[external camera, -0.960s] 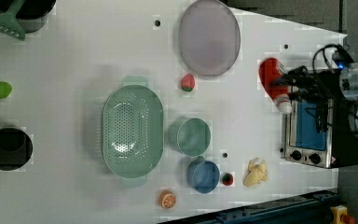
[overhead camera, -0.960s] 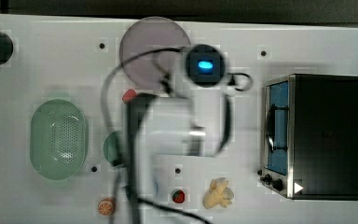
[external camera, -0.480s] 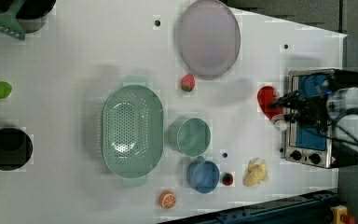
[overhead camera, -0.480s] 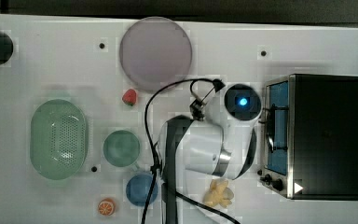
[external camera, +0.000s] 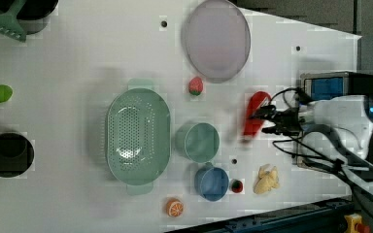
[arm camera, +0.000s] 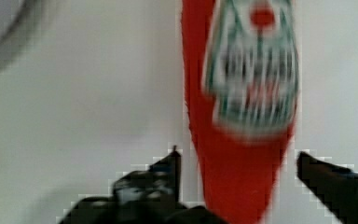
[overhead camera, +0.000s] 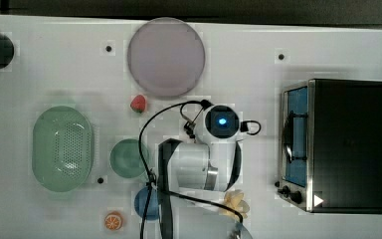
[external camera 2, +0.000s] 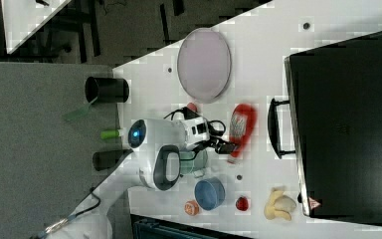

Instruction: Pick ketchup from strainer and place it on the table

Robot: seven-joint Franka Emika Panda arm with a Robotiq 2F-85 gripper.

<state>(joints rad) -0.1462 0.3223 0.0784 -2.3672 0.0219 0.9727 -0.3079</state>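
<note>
White table (external camera: 77, 58) fills the left view, with the ketchup (external camera: 254, 115) dropping towards it at about three o'clock from the empty strainer (external camera: 137, 136), well apart, just past a green cup (external camera: 198, 141). At the bottle's end, the gripper (arm camera: 237, 170) stands spread wide, one finger (arm camera: 161, 175) clear of the red plastic, gripping nothing.

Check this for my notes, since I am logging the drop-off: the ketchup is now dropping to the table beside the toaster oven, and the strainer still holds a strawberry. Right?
One thing is off: the strainer is empty, as the left view shows. The strawberry sits on the table between the strainer and the plate. The rest stands: the ketchup is dropping to the table beside the toaster oven.
</note>
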